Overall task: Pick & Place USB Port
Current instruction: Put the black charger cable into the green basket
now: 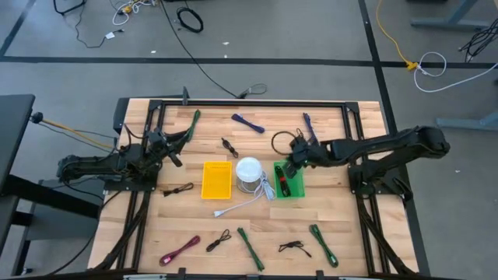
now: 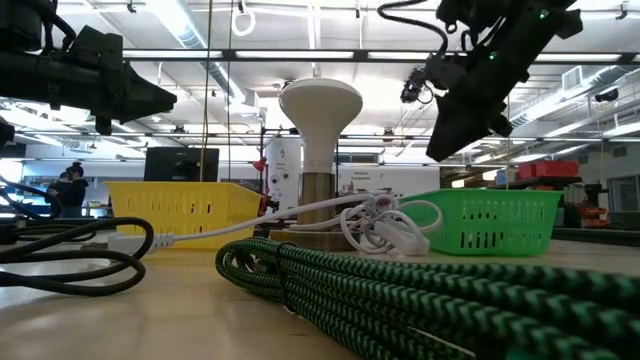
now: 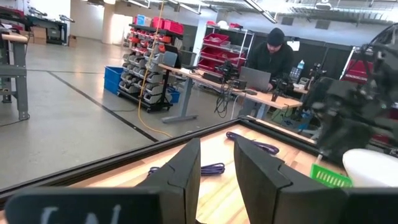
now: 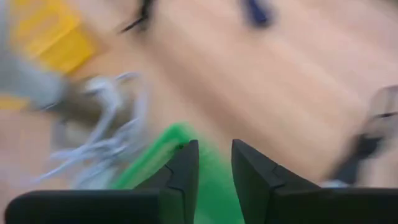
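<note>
The white round USB hub stands on a wooden base between the yellow basket and the green basket; its white cables trail toward the near edge. In the low view the hub rises mid-picture, with the green basket to its right. A dark and red item lies in the green basket. My right gripper hovers over that basket's far-left corner, slightly open and empty. My left gripper waits left of the yellow basket, raised, slightly open, empty.
Loose cables lie about the table: green braided ones near the front, a purple one at the far side, a magenta one, black ones. Black frame rails border the table. A person works beyond it.
</note>
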`<action>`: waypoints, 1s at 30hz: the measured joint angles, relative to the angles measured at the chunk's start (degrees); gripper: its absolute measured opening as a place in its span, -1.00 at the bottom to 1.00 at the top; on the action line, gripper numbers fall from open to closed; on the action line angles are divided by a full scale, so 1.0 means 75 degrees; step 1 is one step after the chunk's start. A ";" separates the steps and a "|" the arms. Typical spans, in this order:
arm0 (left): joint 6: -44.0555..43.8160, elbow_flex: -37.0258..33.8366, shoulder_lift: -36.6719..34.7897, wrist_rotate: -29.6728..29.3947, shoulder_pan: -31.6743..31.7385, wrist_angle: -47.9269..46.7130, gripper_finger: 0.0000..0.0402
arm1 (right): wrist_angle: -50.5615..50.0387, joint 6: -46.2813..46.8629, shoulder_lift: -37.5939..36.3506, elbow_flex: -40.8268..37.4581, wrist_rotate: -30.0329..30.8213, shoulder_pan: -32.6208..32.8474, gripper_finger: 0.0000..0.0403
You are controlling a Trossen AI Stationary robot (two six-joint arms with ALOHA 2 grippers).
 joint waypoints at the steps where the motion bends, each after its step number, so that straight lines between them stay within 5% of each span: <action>1: -0.0003 0.0002 0.0000 0.0000 0.0000 0.0000 -0.49 | -0.0102 -0.0139 -0.0044 0.0000 0.0220 -0.0142 -0.55; 9: -0.0008 0.0002 0.0000 0.0000 0.0000 0.0000 -0.49 | -0.0283 -0.1453 0.0313 0.0006 0.0365 -0.1880 -0.49; 15: -0.0009 0.0001 0.0000 0.0000 0.0000 -0.0008 -0.49 | -0.0087 -0.2466 0.1048 0.0006 -0.0710 -0.2914 -0.25; 24: -0.0011 0.0002 0.0000 0.0000 0.0000 -0.0024 -0.49 | -0.0045 -0.2678 0.1905 0.0006 -0.0757 -0.3497 0.17; 30: -0.0009 0.0002 0.0000 0.0000 0.0000 -0.0033 -0.49 | -0.0076 -0.2620 0.2226 0.0003 -0.0746 -0.3570 0.28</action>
